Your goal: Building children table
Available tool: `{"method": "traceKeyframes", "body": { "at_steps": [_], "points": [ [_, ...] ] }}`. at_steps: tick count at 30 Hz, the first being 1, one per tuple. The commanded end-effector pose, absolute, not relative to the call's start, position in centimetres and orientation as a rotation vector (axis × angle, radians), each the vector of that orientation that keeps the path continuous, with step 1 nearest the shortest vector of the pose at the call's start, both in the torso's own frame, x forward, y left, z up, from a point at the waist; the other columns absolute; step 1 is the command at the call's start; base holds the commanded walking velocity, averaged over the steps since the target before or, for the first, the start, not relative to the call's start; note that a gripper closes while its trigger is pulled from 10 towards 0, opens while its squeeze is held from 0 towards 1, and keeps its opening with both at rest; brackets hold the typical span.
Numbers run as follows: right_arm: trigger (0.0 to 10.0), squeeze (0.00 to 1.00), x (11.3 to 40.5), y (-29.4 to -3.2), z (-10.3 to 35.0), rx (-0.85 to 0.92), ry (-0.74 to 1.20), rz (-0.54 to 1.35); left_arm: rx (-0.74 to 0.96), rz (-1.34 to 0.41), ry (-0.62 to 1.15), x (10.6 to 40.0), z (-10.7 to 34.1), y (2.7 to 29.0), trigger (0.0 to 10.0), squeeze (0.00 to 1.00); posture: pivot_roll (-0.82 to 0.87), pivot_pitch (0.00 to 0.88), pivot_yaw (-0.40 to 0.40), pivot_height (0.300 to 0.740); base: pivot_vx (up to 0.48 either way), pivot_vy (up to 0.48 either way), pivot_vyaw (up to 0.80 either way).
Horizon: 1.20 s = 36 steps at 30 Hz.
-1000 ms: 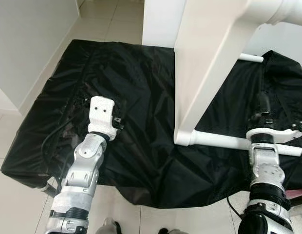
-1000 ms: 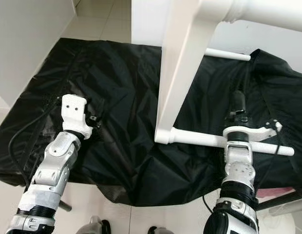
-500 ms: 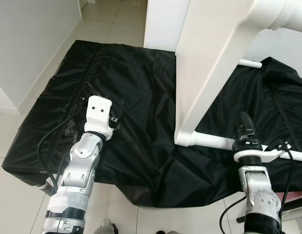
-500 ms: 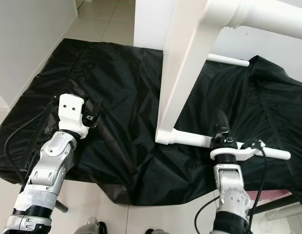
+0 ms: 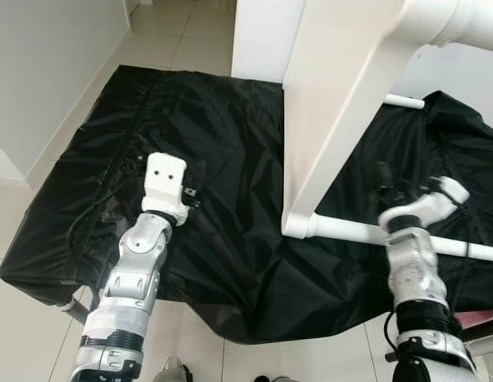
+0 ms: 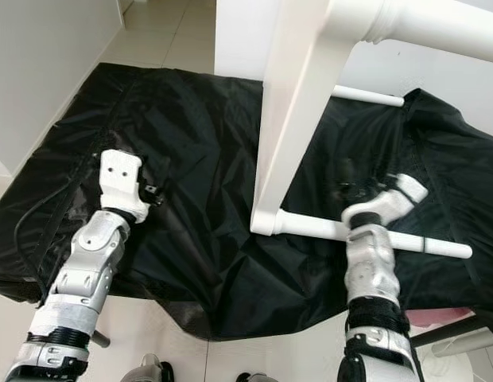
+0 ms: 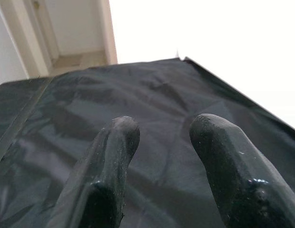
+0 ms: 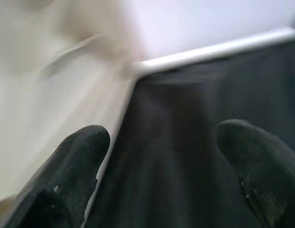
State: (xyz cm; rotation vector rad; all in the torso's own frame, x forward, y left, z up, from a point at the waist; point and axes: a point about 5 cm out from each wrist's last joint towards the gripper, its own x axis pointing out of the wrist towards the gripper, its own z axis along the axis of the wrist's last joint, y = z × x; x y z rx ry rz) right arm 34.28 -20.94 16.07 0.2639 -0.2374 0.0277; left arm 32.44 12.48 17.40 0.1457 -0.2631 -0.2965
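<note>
Black crinkled fabric sheet (image 5: 223, 231) cushions the white wooden table frame (image 5: 342, 127); right gripper (image 8: 157, 175) and left gripper (image 7: 164, 152), both spread apart and empty, flank it.

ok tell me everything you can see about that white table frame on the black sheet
The white table frame looks like painted wood: a broad flat panel rising from the black sheet, with a thick round bar at the top and thinner round rods low down. One rod runs along the sheet past the right gripper, which is open beside it. The left gripper hovers apart, open.
</note>
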Motion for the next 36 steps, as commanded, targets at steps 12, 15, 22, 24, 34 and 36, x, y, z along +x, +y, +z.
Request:
{"method": "traceKeyframes", "body": {
  "at_steps": [12,15,22,24,34,36],
  "points": [
    [10.0,0.00,34.0,-18.7,14.3,0.078,-0.212,0.155,0.185,-0.582,-0.177,30.1,14.2,9.3,10.0,0.00,0.09,0.096,-0.114,0.740,0.000,0.000,0.00],
    [10.0,0.00,33.9,-18.6,14.1,0.065,-0.211,0.162,0.180,-0.577,-0.177,30.2,14.1,9.0,10.0,0.00,0.09,0.096,-0.114,0.740,0.000,0.000,0.00],
    [10.0,0.00,33.5,-17.9,13.1,0.047,-0.179,0.191,0.157,-0.562,-0.188,30.3,14.5,8.4,10.0,0.00,0.08,0.103,-0.113,0.740,0.000,0.000,0.00],
    [10.0,0.00,33.4,-17.0,12.7,0.047,-0.164,0.242,0.149,-0.554,-0.194,30.3,14.8,8.5,10.0,0.00,0.08,0.105,-0.114,0.740,0.000,0.000,0.00],
    [10.0,0.00,33.0,-13.1,12.1,0.077,-0.133,0.416,0.166,-0.507,-0.215,30.9,16.1,9.9,10.0,0.00,0.09,0.111,-0.121,0.740,0.000,0.000,0.00],
    [10.0,0.00,33.1,-12.3,12.1,0.088,-0.130,0.436,0.178,-0.494,-0.221,31.0,16.5,10.4,10.0,0.00,0.09,0.112,-0.122,0.740,0.000,0.000,0.00]
  ]
}}
